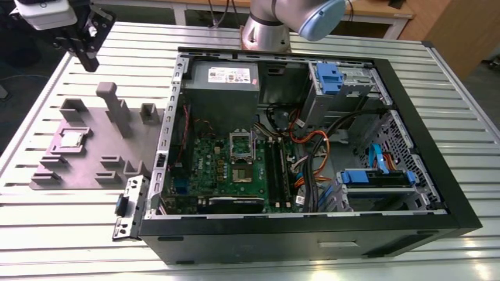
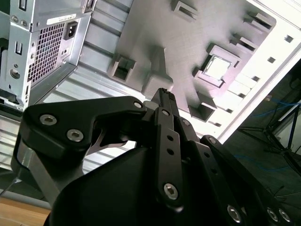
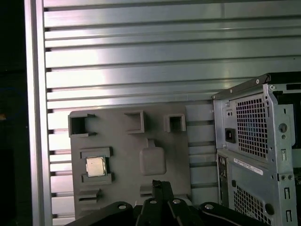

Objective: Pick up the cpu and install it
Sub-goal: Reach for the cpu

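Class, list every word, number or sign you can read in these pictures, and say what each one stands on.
No text can be quoted.
Power supply label: print too small to read.
Case rear label: print too small to read.
cpu top: no marking can be made out.

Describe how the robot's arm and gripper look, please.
The arm is a silver-grey tube with a light blue cap on its joint. The gripper is matte black, built of flat linked bars with round silver screws. A white box sits above it in the exterior view.
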You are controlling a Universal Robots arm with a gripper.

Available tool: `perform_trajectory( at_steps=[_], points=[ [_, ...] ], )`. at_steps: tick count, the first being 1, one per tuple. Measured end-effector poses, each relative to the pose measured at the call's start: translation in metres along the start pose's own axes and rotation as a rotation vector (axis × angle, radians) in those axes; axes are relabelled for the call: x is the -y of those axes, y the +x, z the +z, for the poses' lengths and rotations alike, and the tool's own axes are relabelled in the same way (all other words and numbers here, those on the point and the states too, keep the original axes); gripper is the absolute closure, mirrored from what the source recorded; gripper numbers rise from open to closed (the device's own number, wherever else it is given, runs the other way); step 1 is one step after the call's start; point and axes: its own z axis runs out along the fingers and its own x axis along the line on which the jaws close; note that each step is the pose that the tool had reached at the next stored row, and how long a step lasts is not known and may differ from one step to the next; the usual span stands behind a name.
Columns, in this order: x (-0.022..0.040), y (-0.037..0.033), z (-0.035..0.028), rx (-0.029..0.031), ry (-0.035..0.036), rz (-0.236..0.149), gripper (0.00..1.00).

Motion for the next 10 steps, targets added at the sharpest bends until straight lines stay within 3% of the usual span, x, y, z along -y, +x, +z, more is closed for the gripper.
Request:
perform_trajectory(
  at_steps=[10],
  points=[
    [0.0003, 0.0027, 0.0012, -0.0008, 0.0, 0.0, 0.89]
  ],
)
